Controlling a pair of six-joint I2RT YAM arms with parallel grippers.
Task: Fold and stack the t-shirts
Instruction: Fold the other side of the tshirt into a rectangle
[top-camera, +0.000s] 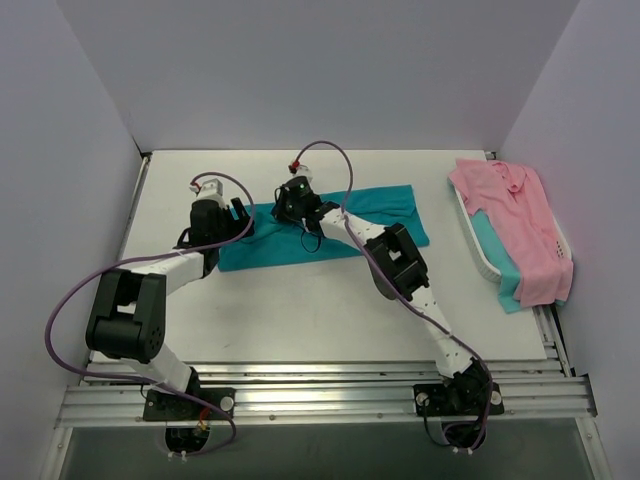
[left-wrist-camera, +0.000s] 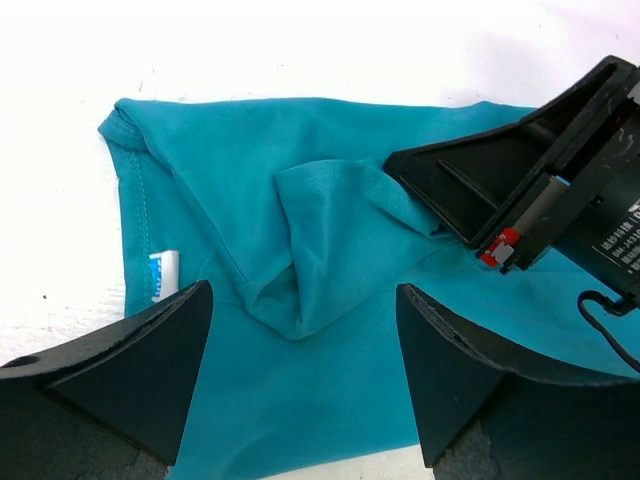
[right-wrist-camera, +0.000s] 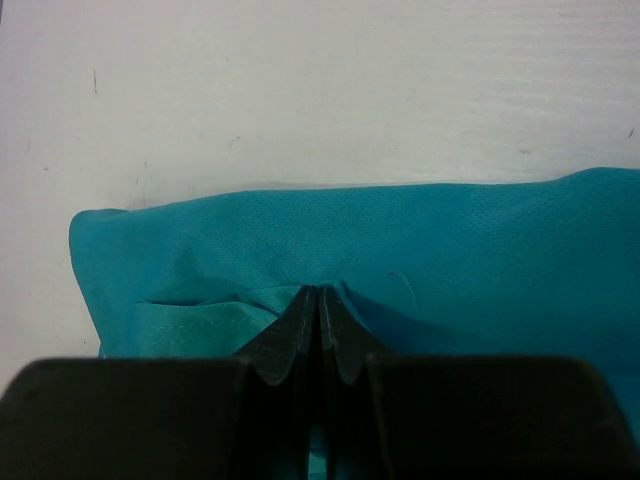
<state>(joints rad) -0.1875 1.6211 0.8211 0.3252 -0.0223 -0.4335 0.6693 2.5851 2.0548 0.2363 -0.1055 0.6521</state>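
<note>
Right under the right claw (right-wrist-camera: 318, 295), the teal t-shirt (top-camera: 385, 208) lies flat on the tabletop (top-camera: 300, 310), folded into a long strip running sideways. Right claw is clenched tight on a pinch of the fabric, fingers pressed together, w/ a small ridge of cloth bunched at the tips. The grip sits near the strip's left end. Just left of it, the left claw (left-wrist-camera: 302, 290) hangs over that same end, released, fingers spread wide w/ only shirt below; can't tell if the tips touch the cloth. A white-and-blue label (left-wrist-camera: 163, 272) shows at the hem, beside its left finger. Well off to the right of both claws is a white basket (top-camera: 478, 250) at the tabletop's edge, w/ a pink collared shirt (top-camera: 520, 220) draped over it and another teal shirt (top-camera: 500, 265) underneath, hanging out at the near end.
</note>
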